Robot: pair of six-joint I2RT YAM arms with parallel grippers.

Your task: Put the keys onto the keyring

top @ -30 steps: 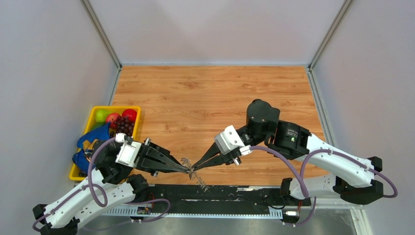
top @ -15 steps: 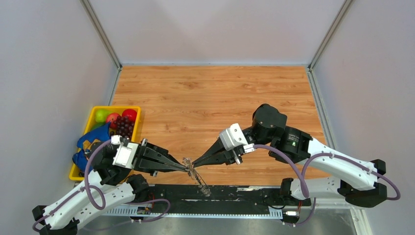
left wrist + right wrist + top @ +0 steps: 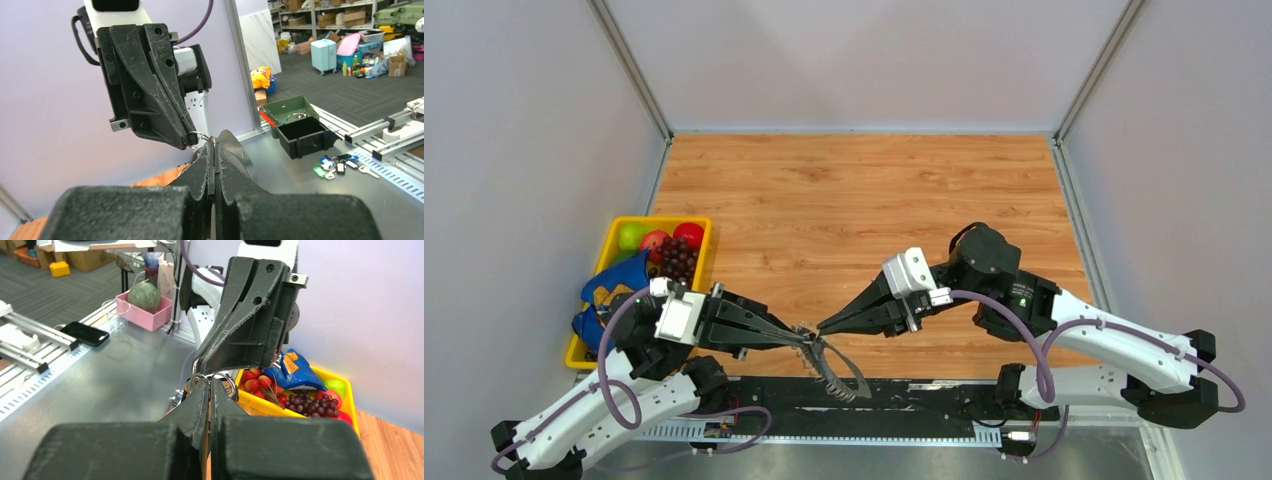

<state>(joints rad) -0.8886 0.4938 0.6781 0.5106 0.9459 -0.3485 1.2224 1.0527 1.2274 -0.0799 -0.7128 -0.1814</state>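
Both grippers meet tip to tip above the table's near edge. My left gripper [image 3: 802,338] is shut, and the grey keyring [image 3: 836,368] hangs from its tips as a loop towards the black rail. My right gripper [image 3: 822,327] is shut right beside it. In the left wrist view my shut fingertips [image 3: 214,145] pinch a thin wire loop [image 3: 202,134] that the right gripper's tip also holds, with a flat grey metal piece [image 3: 235,145] behind. In the right wrist view wire loops [image 3: 227,381] curl out on both sides of my shut tips [image 3: 209,382]. No black-headed key shows on the keyring.
A yellow bin [image 3: 614,240] with an apple, grapes and a blue bag stands at the table's left edge, also in the right wrist view [image 3: 260,402]. A black rail [image 3: 924,390] runs along the near edge. Grey walls close in the table.
The right arm has turned a little. The keyring, hanging edge-on before, has swung out into a wider loop below the tips. Both grippers stay shut.
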